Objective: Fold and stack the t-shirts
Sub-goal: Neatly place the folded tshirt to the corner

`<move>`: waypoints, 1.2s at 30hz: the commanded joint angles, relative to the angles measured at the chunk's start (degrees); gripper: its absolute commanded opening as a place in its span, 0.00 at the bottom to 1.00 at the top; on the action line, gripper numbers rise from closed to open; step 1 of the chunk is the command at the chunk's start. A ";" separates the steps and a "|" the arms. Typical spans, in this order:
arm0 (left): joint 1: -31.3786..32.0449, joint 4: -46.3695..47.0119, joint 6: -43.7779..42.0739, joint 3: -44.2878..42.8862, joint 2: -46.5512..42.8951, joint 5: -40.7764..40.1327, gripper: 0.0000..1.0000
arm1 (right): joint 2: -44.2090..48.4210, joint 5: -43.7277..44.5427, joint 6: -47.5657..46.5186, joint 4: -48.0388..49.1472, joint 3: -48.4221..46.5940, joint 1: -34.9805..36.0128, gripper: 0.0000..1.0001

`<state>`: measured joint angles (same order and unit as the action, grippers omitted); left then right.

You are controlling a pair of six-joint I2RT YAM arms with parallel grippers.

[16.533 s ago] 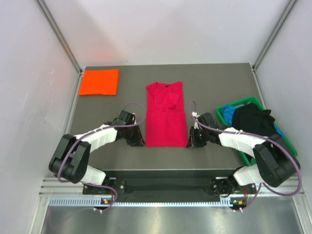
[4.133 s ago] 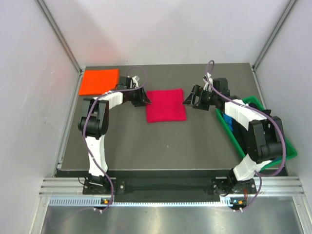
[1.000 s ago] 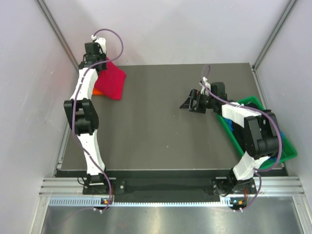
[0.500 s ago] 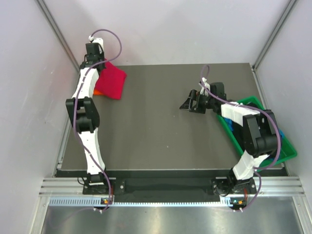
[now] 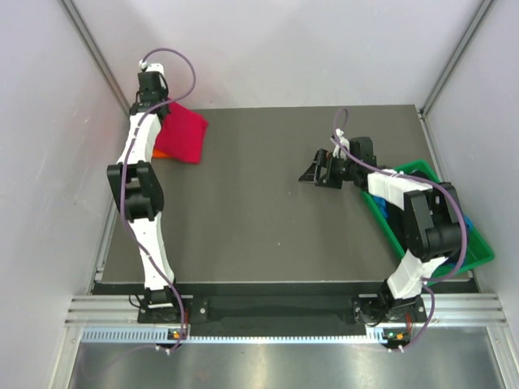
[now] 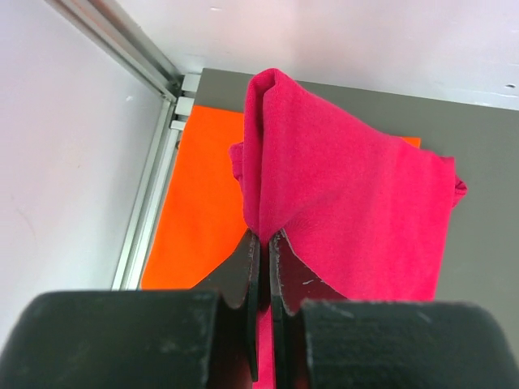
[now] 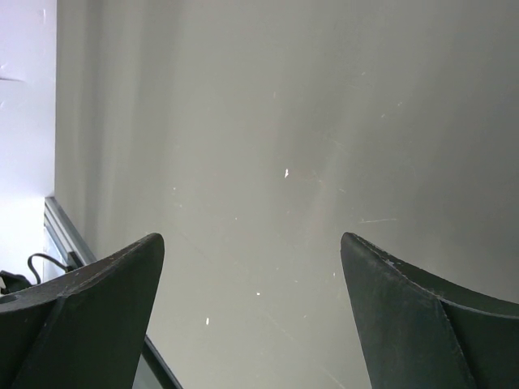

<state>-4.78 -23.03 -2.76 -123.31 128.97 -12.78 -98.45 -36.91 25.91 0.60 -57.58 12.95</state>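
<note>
- L claw (image 6: pixel 263 236) pinched tight on the red t-shirt (image 6: pixel 349 203); wrist cam shows both fingers pressed together w/ a fold of red cloth between the tips.
- Top cam: L arm stretched to the far-left corner of the bench (image 5: pixel 259 235), L claw (image 5: pixel 156 107) up high, red t-shirt (image 5: pixel 183 136) hanging from it as a folded bundle, tilted, drooping to the right.
- Orange t-shirt (image 6: pixel 207 203) lies flat in that far-left corner, right under the red one; from the top only a sliver of orange (image 5: pixel 161 152) peeks out at the red's near-left edge.
- Can't tell if the red's lower edge touches the orange or hangs just above it.
- R claw (image 7: pixel 251 243) spread wide, nothing between the fingers, only bare bench (image 7: pixel 284 121) below.
- Top cam: R claw (image 5: pixel 313 171) hovers low over the right-centre of the bench, well apart from both shirts, pointing left.
- Green bin (image 5: pixel 424 167) at the right edge, a bit of blue cloth (image 5: pixel 388 214) showing inside, mostly hidden by the R arm.
</note>
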 commanded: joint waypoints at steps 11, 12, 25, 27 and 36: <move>-2.08 8.43 0.13 1.67 -1.53 -4.54 0.00 | -0.07 -0.54 -1.65 1.42 -2.54 -0.38 0.91; -2.17 8.61 0.13 1.67 -1.35 -4.63 0.00 | 0.02 -0.54 -1.74 1.42 -2.54 -0.29 0.91; -3.84 10.37 1.71 2.02 2.43 -8.66 0.18 | 0.02 -0.54 -2.18 1.33 -1.75 -0.56 0.91; -4.10 9.93 1.71 1.49 3.48 -11.64 0.42 | 0.10 -0.54 -2.27 1.25 -1.74 -0.56 0.91; -4.10 2.11 5.02 1.13 1.65 -9.57 0.51 | 3.62 0.78 -2.88 -2.62 -2.54 -0.56 0.91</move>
<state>-8.91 -19.68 -0.78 -121.54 134.32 -24.25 -98.37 -36.64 24.93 -0.80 -57.65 12.84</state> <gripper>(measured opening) 0.504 0.912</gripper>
